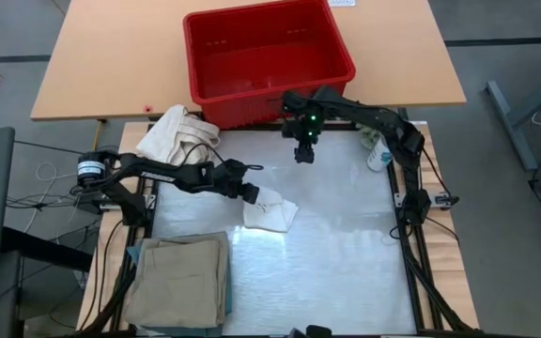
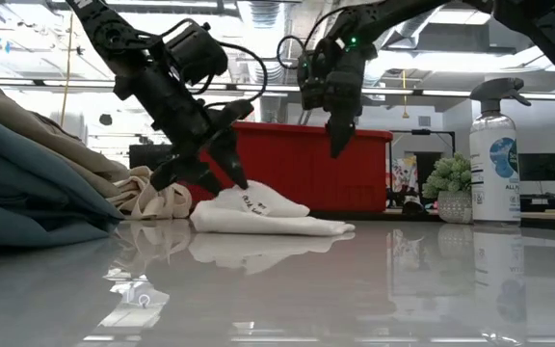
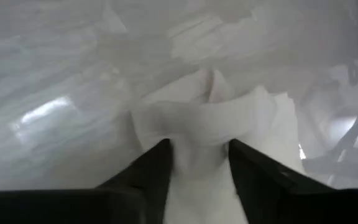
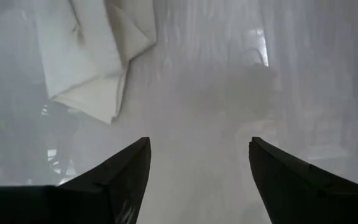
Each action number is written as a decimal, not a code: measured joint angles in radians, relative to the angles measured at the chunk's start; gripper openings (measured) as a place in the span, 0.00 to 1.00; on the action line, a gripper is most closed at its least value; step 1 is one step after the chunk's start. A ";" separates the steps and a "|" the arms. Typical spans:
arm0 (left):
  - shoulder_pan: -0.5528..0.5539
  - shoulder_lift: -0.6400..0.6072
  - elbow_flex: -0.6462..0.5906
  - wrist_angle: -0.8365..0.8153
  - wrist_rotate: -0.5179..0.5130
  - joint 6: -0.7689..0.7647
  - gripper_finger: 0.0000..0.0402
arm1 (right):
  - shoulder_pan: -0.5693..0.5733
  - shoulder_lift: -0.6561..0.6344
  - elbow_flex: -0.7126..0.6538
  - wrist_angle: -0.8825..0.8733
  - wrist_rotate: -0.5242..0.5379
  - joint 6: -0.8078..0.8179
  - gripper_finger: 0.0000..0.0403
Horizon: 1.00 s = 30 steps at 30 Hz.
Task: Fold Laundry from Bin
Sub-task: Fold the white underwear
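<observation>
White small cloth (image 1: 270, 212) on the tabletop (image 1: 346, 272), the left gripper (image 1: 250, 194) closing on its edge for folding; the right gripper (image 1: 303, 153) hovers spread, empty.

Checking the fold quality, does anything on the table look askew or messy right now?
The small white cloth lies bunched and crooked mid-table with the left gripper on it, and the cream cloth sits crumpled by the red bin.

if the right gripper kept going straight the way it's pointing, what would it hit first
Probably the bare table top. The right gripper, fingers open and empty, points down at it from above; the small white cloth lies off to one side of that line, so it would likely miss it.
</observation>
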 joint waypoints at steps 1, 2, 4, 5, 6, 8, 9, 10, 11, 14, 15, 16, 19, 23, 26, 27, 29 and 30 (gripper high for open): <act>0.000 -0.003 0.000 0.001 -0.003 0.013 0.34 | 0.003 -0.007 0.000 -0.003 0.000 0.003 0.72; 0.000 -0.002 0.000 -0.002 -0.004 0.031 0.29 | 0.007 -0.015 0.000 -0.006 0.000 0.011 0.72; 0.000 0.005 0.000 -0.024 -0.004 0.052 0.18 | 0.019 -0.039 0.000 -0.007 0.000 0.027 0.72; 0.000 0.009 0.000 -0.024 0.001 0.060 0.13 | 0.027 -0.056 0.000 -0.007 0.000 0.033 0.72; 0.000 0.010 0.000 -0.025 0.007 0.069 0.07 | 0.036 -0.075 0.000 -0.007 0.000 0.039 0.72; 0.000 0.010 0.000 -0.016 0.004 0.075 0.02 | 0.054 -0.122 0.000 -0.002 0.000 0.070 0.72; 0.000 0.010 0.000 -0.010 0.000 0.076 0.02 | 0.063 -0.146 0.000 0.000 0.000 0.093 0.72; 0.000 0.010 0.000 -0.005 -0.001 0.076 0.02 | 0.072 -0.171 0.000 0.001 0.001 0.125 0.72; 0.000 0.010 0.000 0.006 0.003 0.076 0.01 | 0.083 -0.198 0.000 0.001 0.002 0.155 0.72; 0.000 0.009 0.000 0.075 0.042 0.085 0.00 | 0.119 -0.278 0.000 -0.004 0.017 0.251 0.72; 0.000 0.009 0.000 0.095 0.063 0.091 0.00 | 0.134 -0.304 0.000 -0.009 0.034 0.279 0.72; -0.001 0.009 0.003 0.104 0.082 0.097 0.00 | 0.150 -0.326 0.000 -0.018 0.052 0.298 0.72; -0.011 0.009 0.034 0.109 0.110 0.136 0.00 | 0.211 -0.394 -0.046 -0.019 0.110 0.340 0.72; -0.038 0.008 0.073 0.108 0.113 0.243 0.00 | 0.307 -0.543 -0.295 0.201 0.148 0.405 0.72; -0.060 0.008 0.094 0.110 0.113 0.323 0.00 | 0.372 -0.709 -0.581 0.474 0.186 0.519 0.72; -0.066 0.008 0.099 0.109 0.114 0.347 0.00 | 0.388 -0.759 -0.679 0.579 0.203 0.563 0.72; -0.080 0.008 0.105 0.108 0.128 0.400 0.00 | 0.418 -0.832 -0.863 0.817 0.210 0.630 0.72; -0.086 0.008 0.109 0.106 0.136 0.423 0.00 | 0.431 -0.854 -0.939 0.934 0.210 0.657 0.72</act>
